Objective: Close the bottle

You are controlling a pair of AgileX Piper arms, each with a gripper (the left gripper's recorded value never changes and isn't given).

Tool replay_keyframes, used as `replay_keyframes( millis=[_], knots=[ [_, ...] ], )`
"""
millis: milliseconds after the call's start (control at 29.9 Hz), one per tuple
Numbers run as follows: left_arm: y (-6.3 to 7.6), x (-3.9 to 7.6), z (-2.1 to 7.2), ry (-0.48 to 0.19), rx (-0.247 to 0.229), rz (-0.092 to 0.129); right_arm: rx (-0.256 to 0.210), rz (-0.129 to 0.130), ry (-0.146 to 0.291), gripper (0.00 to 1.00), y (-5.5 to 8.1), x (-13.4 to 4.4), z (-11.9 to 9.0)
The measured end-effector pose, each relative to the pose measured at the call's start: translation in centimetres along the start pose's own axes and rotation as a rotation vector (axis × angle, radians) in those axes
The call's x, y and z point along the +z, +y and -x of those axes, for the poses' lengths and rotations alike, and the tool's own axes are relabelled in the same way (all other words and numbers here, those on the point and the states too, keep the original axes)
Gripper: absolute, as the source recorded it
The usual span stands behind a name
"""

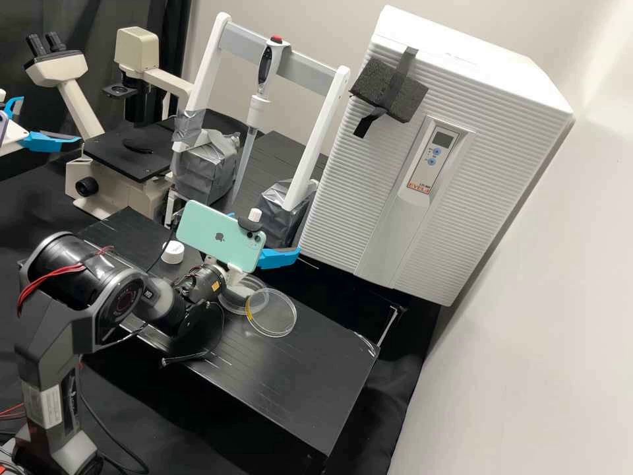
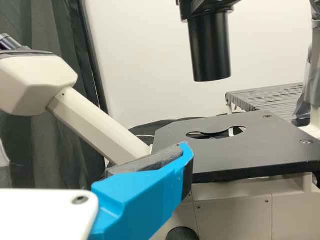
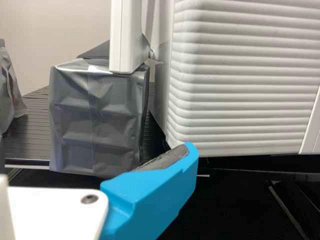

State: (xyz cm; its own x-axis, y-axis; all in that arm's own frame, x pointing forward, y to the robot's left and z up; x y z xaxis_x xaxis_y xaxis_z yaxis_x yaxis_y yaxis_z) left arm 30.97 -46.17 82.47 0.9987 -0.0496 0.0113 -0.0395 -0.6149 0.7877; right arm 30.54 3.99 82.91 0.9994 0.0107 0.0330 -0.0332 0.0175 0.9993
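- The step in hand is, I judge, fetching the white cap [image 1: 173, 252], which lies loose on the bench left of the right gripper [image 1: 280, 256]. That gripper's jaws are released, with the one visible pad bare.
- Grip the cap by its rim, keep it level, and lower it squarely onto the bottle [image 1: 254, 216], which I cannot make out in these views.
- The left gripper [image 1: 33, 125], far left by the microscope [image 1: 112, 165], is also released and empty.
- No bottle shows behind the green phone, and I cannot tell whether its neck is open.
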Motion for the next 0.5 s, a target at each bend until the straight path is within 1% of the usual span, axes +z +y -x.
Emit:
replay_keyframes(
  millis=[335,401,435,502],
  knots=[
    [0.0,0.0,0.00,-0.002,0.000,-0.001,0.000,0.000,0.000,1.00,0.0,0.0,0.0],
    [0.0,0.4,0.14,-0.023,-0.003,-0.007,0.000,0.000,0.000,1.00,0.0,0.0,0.0],
    [-0.1,0.8,0.32,-0.038,-0.008,-0.002,0.000,0.000,0.000,1.00,0.0,0.0,0.0],
    [0.1,1.7,0.73,-0.084,-0.005,0.024,0.000,0.000,0.000,1.00,0.0,0.0,0.0]
  ],
)
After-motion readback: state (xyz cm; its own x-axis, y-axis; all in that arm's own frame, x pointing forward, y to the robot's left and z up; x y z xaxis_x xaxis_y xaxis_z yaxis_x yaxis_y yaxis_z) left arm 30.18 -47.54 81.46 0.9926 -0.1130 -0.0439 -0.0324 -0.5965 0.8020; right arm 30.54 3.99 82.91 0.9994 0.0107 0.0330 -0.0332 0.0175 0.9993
